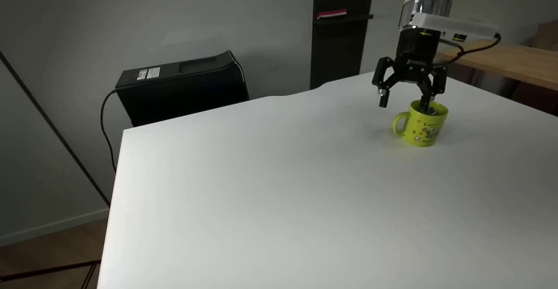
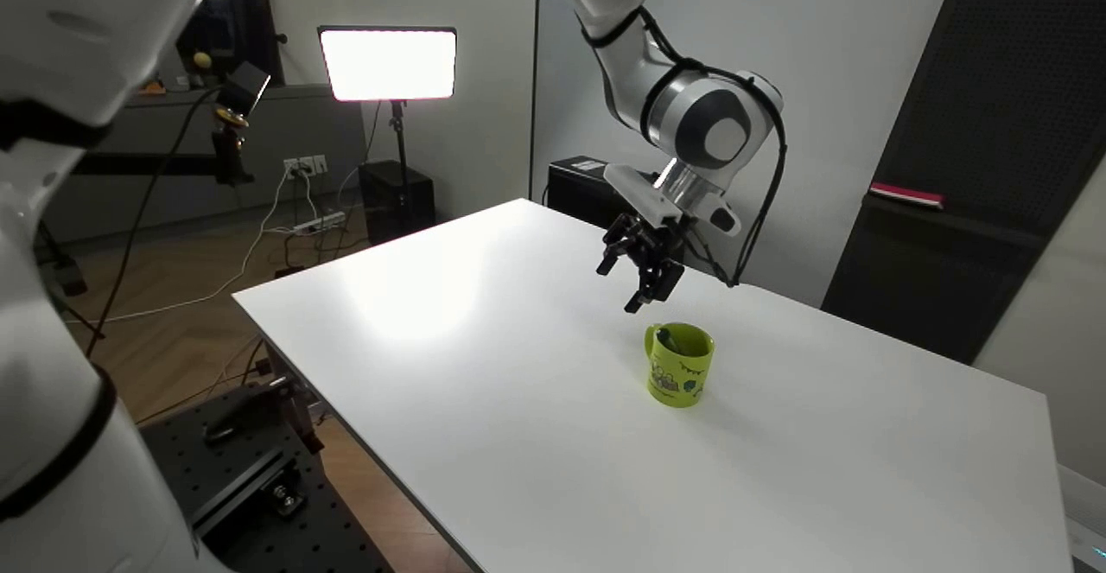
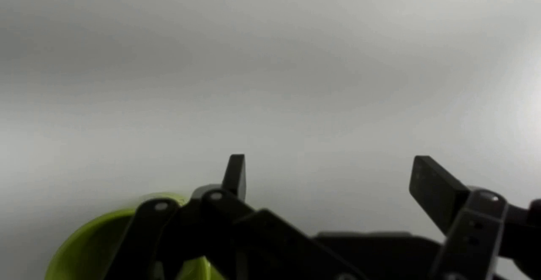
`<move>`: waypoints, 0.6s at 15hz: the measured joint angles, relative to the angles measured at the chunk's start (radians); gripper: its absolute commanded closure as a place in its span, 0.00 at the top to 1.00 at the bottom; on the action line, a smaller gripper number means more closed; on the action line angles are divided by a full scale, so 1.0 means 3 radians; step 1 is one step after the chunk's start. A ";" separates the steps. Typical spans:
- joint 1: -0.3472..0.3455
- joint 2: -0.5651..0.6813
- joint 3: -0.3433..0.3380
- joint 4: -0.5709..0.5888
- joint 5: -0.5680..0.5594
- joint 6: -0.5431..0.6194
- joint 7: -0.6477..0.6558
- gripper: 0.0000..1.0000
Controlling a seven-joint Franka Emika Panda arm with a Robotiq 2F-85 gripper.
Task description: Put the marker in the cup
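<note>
The yellow-green cup [image 1: 420, 128] stands upright on the white table; it also shows in an exterior view [image 2: 678, 376]. The dark marker [image 2: 666, 339] is inside the cup, leaning against the wall, its end near the rim on the handle side. In an exterior view the marker's end [image 1: 430, 111] shows just inside the rim. My gripper [image 1: 403, 104] is open and empty, apart from the cup, beyond it in an exterior view [image 2: 620, 286]. In the wrist view the open fingers [image 3: 329, 174] frame bare table, and the cup [image 3: 63, 259] is partly hidden behind the left finger. The marker is hidden there.
The white table [image 1: 261, 193] extends around the cup. A black box [image 1: 183, 84] stands behind the table's back edge. A bright light panel [image 2: 389, 63] stands behind the table. A wooden table [image 1: 501, 64] stands at the side.
</note>
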 measured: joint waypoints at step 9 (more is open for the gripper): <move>0.0431 -0.0401 0.0062 -0.0646 -0.0779 0.1086 -0.0042 1.00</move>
